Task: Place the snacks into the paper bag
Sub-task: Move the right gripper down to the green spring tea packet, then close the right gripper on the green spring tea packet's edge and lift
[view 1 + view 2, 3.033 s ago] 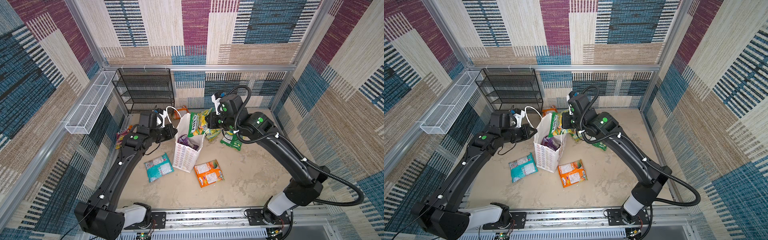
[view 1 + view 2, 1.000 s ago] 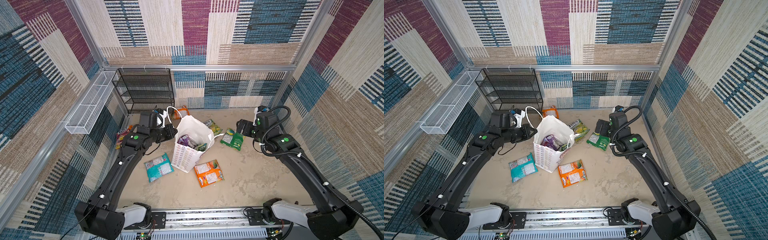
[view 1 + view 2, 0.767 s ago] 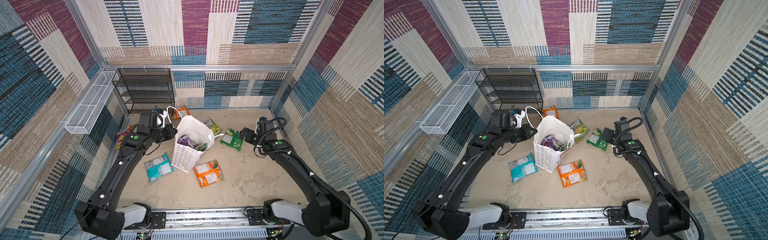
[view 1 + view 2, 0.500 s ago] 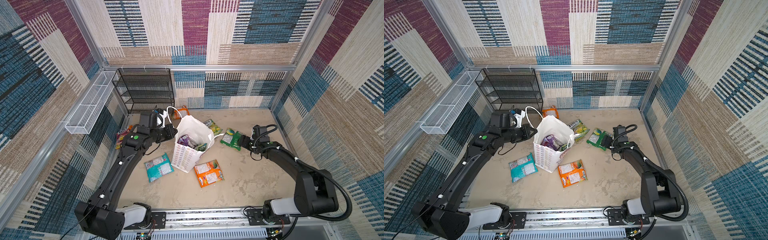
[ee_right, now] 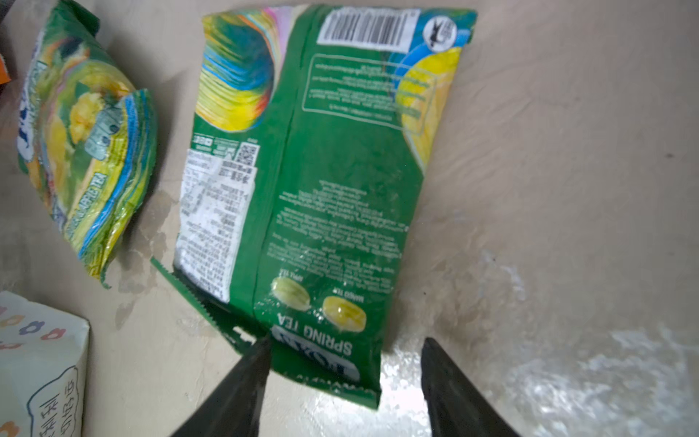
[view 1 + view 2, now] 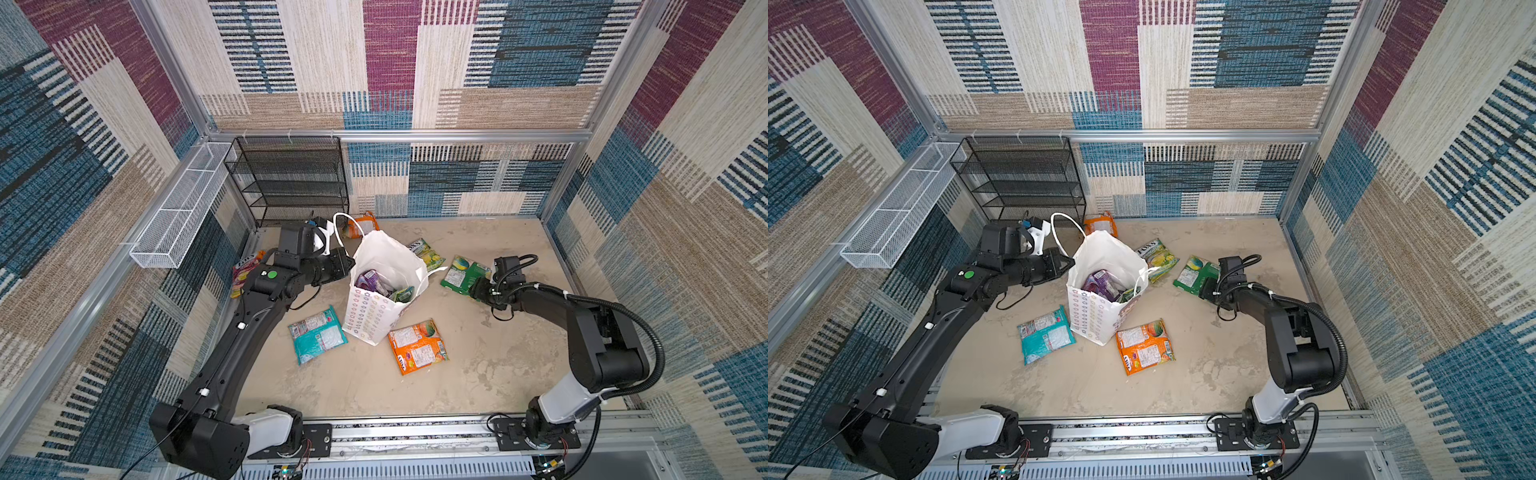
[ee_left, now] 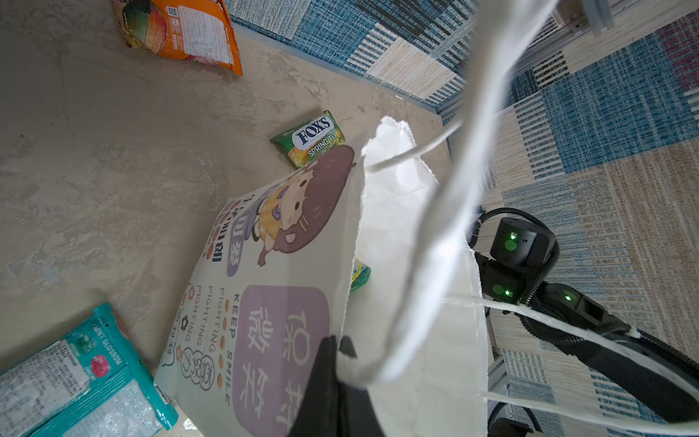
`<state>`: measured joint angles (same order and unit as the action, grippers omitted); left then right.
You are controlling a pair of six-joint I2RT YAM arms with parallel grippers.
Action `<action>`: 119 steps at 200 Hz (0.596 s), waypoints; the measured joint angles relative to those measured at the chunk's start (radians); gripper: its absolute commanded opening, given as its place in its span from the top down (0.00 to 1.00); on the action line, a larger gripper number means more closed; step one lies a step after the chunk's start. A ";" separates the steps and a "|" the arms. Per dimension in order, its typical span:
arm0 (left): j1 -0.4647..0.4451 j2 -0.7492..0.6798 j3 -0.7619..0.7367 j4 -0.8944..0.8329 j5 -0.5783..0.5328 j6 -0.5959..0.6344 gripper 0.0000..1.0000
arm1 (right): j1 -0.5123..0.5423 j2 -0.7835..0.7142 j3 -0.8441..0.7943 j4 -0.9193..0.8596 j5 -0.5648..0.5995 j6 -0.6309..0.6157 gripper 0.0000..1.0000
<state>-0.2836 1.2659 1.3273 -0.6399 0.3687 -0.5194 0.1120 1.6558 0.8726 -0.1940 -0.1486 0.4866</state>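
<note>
The right end effector (image 5: 345, 340) was spread and low over the surface (image 6: 498, 353). The near end of the green pouch (image 5: 333, 170) lay between its two fingers. One finger touched a corner of that end. The other stood just beside the pouch and did not touch it, so nothing was pinched yet.

The green pouch lay flat on the surface with its back side up, near the open paper bag (image 6: 374, 307). It looked light and soft, made of thin shiny plastic that could slip. The sweets inside were probably small hard lumps that would slide to the low end when the pouch was lifted. Then it would hang down and swing. The best place to hold it looked like the flat sealed strip at the near end, as there were no lumps there. A grip on the puffy middle would likely slide off.

A yellow-green pouch (image 5: 83, 132) lay just beside it, so a wide grab might catch that one too.

The left end effector (image 6: 345, 266) was pressed together on the top edge of the paper bag and held the mouth open. The bag was thin paper and looked easy to crush or tip. A purple pouch (image 6: 370, 280) already lay inside. An orange pouch (image 6: 417, 347) and a teal pouch (image 6: 318, 334) lay on the surface by the foot of the bag.
</note>
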 measured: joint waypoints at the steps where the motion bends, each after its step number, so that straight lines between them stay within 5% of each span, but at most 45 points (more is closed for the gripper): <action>1: 0.000 0.000 0.000 0.000 0.000 0.000 1.00 | 0.000 0.002 0.000 0.001 0.000 0.000 0.40; 119: 0.000 0.000 0.000 0.000 0.000 0.000 1.00 | -0.001 0.067 0.013 0.081 -0.043 0.004 0.68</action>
<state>-0.2836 1.2659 1.3273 -0.6399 0.3687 -0.5194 0.1108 1.7229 0.8852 -0.1127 -0.1913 0.4904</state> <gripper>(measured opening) 0.060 0.369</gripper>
